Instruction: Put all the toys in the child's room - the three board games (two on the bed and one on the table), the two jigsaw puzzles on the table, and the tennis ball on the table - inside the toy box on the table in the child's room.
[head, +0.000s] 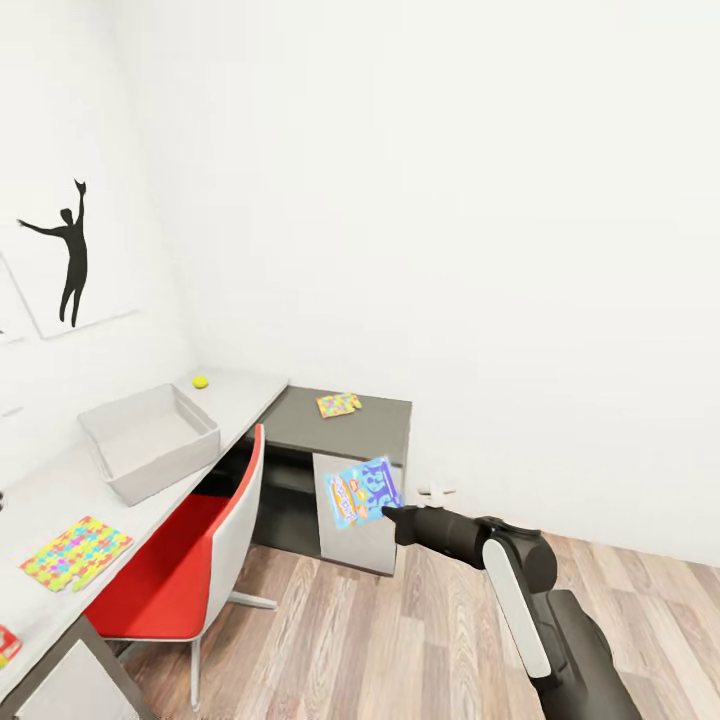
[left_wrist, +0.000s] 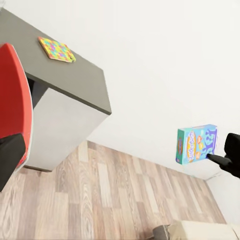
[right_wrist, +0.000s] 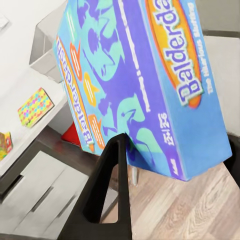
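Right claw (head: 392, 517) pinches a lower corner of the blue-and-orange Balderdash board game (head: 363, 491), holding the thin carton upright in the air above the wood plank floor (head: 400, 630), in front of the dark side desk (head: 370, 425). In the right wrist view one black finger (right_wrist: 107, 190) lies flat against the printed cover (right_wrist: 135, 85). Judged from its look, the box is light and stiff but glossy, so a corner pinch could let it swivel or slip; a hold nearer the middle of a long edge would likely steady it. The light grey toy box (head: 150, 440) waits on the pale surface (head: 235, 395) beside the tennis ball (head: 200, 381). One jigsaw puzzle (head: 75, 552) lies nearer along that surface, another jigsaw sheet (head: 338, 404) on the dark desk. Whether the left claw is clenched or released cannot be told.
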